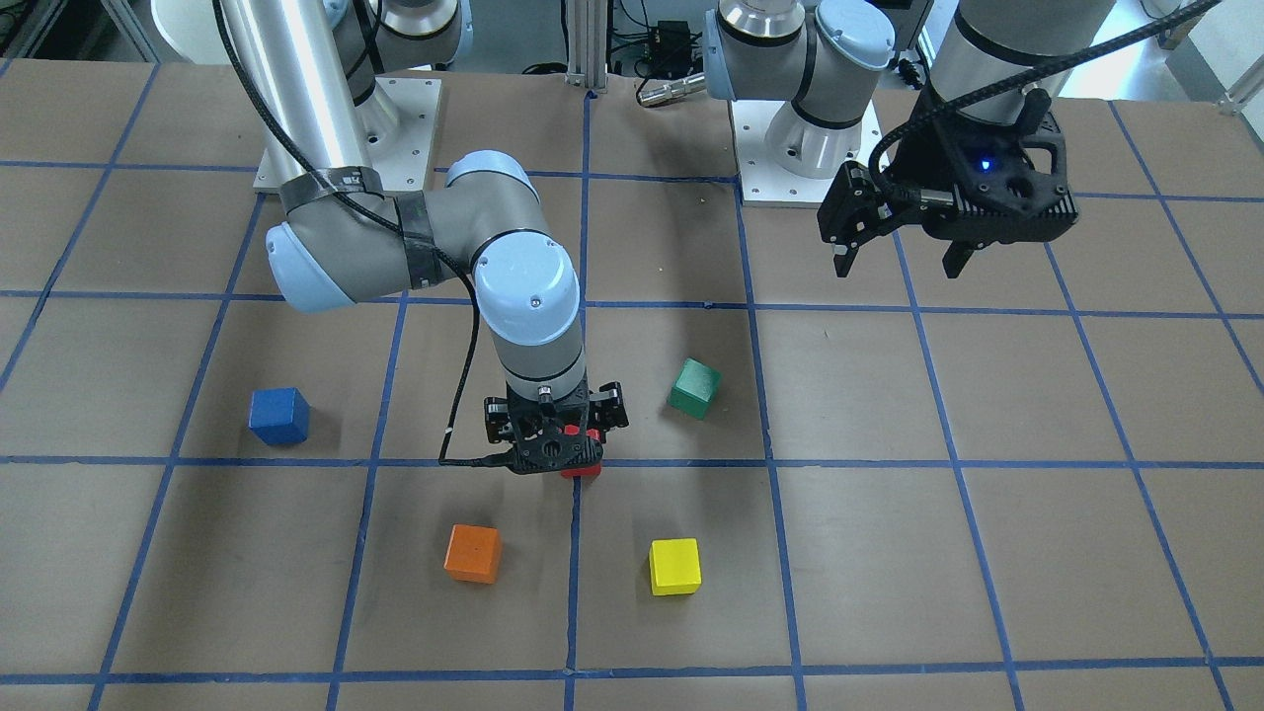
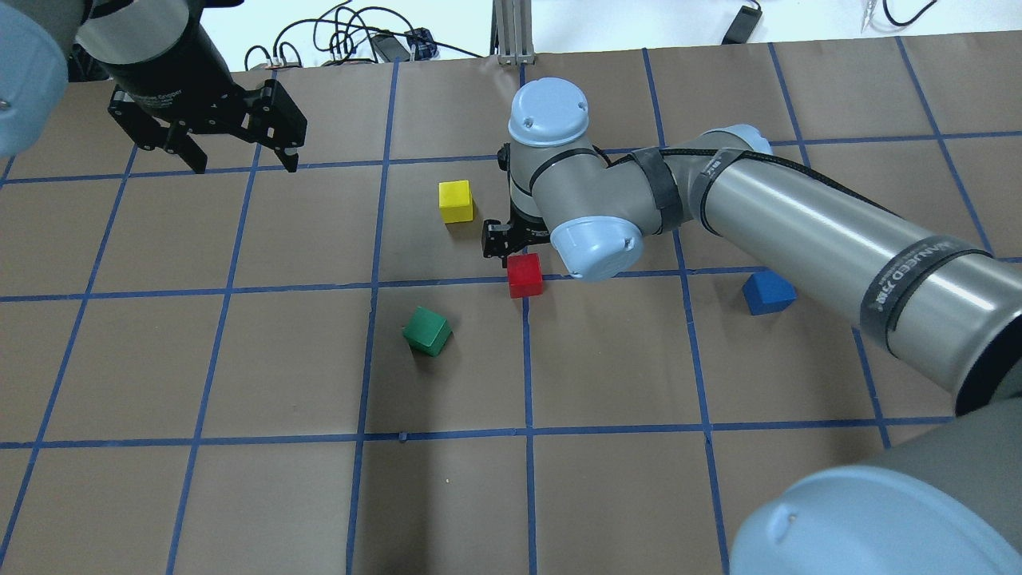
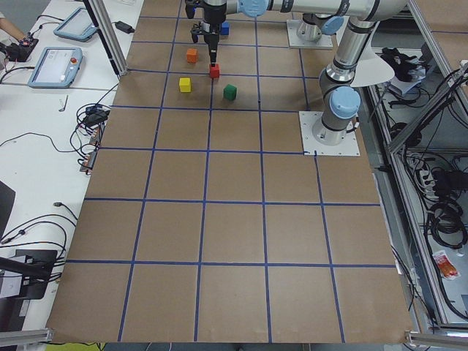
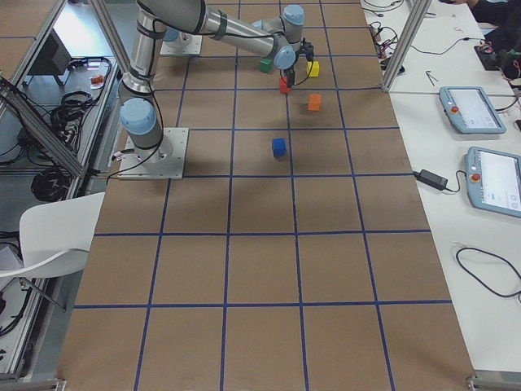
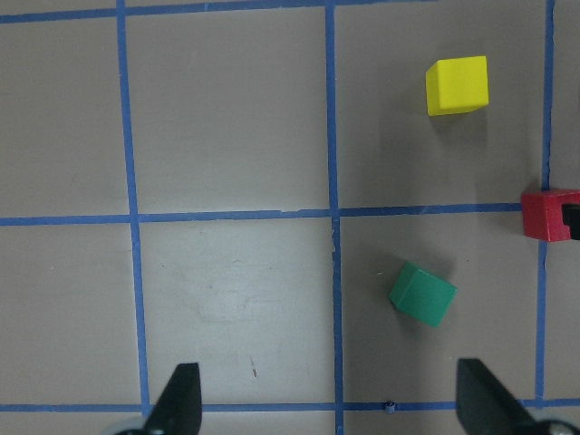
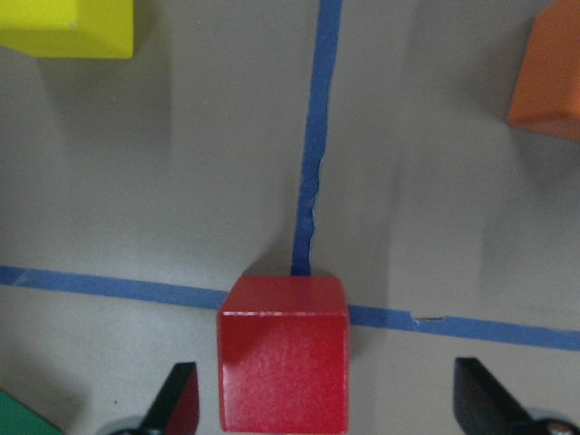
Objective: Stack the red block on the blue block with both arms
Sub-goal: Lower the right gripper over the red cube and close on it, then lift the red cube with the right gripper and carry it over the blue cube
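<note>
The red block [image 2: 524, 274] rests flat on the table [image 1: 987, 553] at a crossing of the blue tape lines [image 6: 313, 136], near the table's middle. The right gripper [image 6: 331, 399] points straight down over it with its fingers [image 6: 184, 399] spread wide, one on each side of the block. Neither finger touches the block, which lies closer to one finger than to the other. The blue block [image 1: 278, 415] sits alone on the table, well apart from the red block, toward the robot's right. The green block [image 1: 694, 387], turned askew to the grid, lies near the red block on the robot's left and somewhat closer to the robot's base. The orange block [image 1: 472, 553] and the yellow block [image 1: 674, 566] lie on the operators' side of the red block, apart from each other. The left gripper [image 1: 897, 267] hangs raised above the table well out from its arm's base, fingers spread apart, well away from all blocks
</note>
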`<action>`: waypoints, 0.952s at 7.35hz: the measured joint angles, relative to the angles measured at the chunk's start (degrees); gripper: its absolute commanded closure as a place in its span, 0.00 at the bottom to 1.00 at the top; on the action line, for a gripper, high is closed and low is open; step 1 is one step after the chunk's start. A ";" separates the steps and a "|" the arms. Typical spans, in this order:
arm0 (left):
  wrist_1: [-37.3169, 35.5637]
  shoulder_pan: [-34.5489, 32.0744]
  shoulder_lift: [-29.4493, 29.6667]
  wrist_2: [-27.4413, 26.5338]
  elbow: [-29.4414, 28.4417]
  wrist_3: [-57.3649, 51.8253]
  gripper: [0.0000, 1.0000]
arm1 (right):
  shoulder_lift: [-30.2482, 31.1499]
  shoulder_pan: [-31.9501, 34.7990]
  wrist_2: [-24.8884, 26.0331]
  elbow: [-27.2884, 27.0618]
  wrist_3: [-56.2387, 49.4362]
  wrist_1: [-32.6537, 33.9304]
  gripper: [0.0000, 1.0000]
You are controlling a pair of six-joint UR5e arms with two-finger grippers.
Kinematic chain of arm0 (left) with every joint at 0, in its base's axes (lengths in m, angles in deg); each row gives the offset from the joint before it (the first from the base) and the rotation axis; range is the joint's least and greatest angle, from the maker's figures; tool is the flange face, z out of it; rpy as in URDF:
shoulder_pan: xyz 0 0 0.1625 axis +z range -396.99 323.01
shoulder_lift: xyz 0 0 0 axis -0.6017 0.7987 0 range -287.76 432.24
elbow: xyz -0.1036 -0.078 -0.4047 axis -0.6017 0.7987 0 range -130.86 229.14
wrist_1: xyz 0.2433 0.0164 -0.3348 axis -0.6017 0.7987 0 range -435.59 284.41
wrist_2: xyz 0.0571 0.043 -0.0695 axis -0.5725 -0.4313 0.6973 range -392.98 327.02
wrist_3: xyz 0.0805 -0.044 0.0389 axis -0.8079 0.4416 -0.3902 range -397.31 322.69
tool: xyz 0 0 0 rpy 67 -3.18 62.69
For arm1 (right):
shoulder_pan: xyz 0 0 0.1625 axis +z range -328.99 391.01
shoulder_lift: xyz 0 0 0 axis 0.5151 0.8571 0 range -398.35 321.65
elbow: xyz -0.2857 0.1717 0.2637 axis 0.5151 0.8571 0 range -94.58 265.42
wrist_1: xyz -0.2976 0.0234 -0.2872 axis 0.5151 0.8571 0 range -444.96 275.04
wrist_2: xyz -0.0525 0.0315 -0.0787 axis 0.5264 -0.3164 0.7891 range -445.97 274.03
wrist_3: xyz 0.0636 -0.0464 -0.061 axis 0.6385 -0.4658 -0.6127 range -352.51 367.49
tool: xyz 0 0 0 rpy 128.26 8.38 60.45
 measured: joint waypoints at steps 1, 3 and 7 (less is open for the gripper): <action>0.00 0.00 -0.71 -0.03 0.81 -0.27 0.00 | -0.49 0.26 -1.24 0.01 -0.04 0.16 0.00; -0.54 0.00 -1.46 0.16 2.29 -0.36 0.00 | -1.33 0.38 -3.55 -0.04 -0.11 0.34 0.00; -0.63 0.00 -2.25 0.22 2.77 -0.59 0.00 | -2.88 0.40 -3.44 -0.10 -0.28 0.32 0.93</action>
